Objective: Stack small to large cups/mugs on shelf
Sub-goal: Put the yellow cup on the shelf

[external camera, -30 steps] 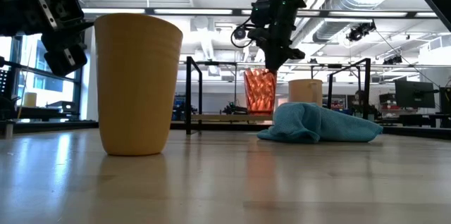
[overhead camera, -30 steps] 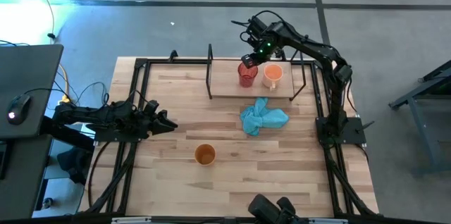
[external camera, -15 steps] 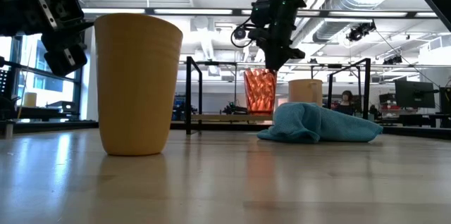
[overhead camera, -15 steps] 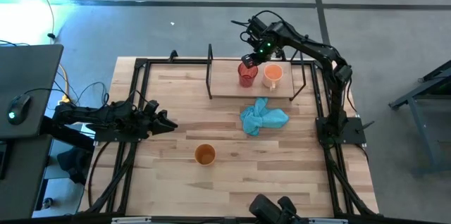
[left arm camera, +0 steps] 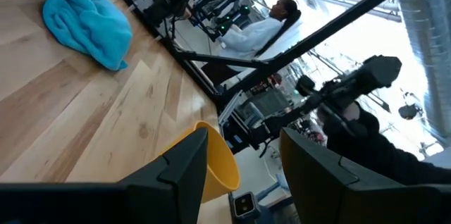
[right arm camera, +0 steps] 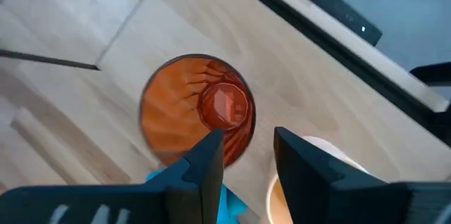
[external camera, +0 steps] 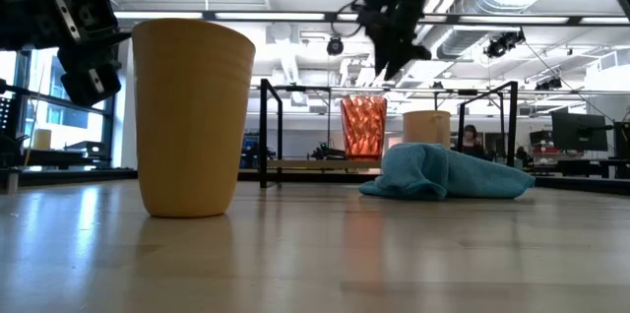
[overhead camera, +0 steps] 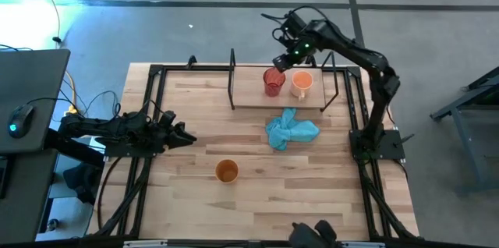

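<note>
The red translucent cup (overhead camera: 273, 83) and the pale orange mug (overhead camera: 302, 83) stand upright side by side on the light-wood shelf (overhead camera: 249, 96) at the table's far side. My right gripper (right arm camera: 248, 155) hangs open and empty above the red cup (right arm camera: 197, 115), clear of its rim; it also shows in the high view (overhead camera: 279, 61) and the low view (external camera: 392, 57). The amber-orange cup (overhead camera: 226, 171) stands upright on the tabletop near the front. My left gripper (overhead camera: 183, 137) waits open at the table's left, pointing toward the amber cup (left arm camera: 215, 164).
A light blue cloth (overhead camera: 290, 131) lies crumpled on the tabletop just in front of the shelf. The shelf's black frame posts (overhead camera: 232, 76) stand at its left and right ends. A person sits in the room beyond the table (left arm camera: 268, 23).
My right gripper has gone up from the red cup's rim and a little toward the table's right edge. It now hangs clear above the cup. The red cup stays upright on the shelf beside the mug.
</note>
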You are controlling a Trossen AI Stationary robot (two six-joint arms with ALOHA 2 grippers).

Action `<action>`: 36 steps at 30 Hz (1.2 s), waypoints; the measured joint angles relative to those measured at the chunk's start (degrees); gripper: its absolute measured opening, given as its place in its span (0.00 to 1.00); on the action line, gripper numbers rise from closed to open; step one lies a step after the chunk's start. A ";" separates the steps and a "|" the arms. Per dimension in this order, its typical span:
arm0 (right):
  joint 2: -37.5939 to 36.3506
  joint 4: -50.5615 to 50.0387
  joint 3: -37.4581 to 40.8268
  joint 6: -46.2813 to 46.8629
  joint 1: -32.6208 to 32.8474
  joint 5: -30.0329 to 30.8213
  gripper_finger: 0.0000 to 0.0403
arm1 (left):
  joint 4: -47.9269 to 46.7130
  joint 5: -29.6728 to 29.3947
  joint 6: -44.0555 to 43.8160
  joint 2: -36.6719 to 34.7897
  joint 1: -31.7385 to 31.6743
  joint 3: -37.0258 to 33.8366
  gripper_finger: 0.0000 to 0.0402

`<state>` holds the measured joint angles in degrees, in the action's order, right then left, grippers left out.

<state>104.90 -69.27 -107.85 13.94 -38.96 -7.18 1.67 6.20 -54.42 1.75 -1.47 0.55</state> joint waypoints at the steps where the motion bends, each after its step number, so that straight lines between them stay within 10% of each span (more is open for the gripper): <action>1: -1.06 -0.45 0.00 -0.47 0.14 0.00 0.29 | 0.00 -0.09 -0.21 -0.01 0.01 -0.01 0.41; 14: -19.24 -3.27 -0.02 -9.99 9.71 -5.69 0.30 | 2.62 1.52 -8.54 8.02 1.90 1.33 0.41; 36: -35.25 -0.29 -0.07 -12.36 39.96 -12.76 0.30 | 7.04 -4.25 15.35 52.47 6.89 24.30 0.41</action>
<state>69.65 -69.56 -107.92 1.58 1.01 -19.94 8.71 1.95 -39.06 54.22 5.43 24.85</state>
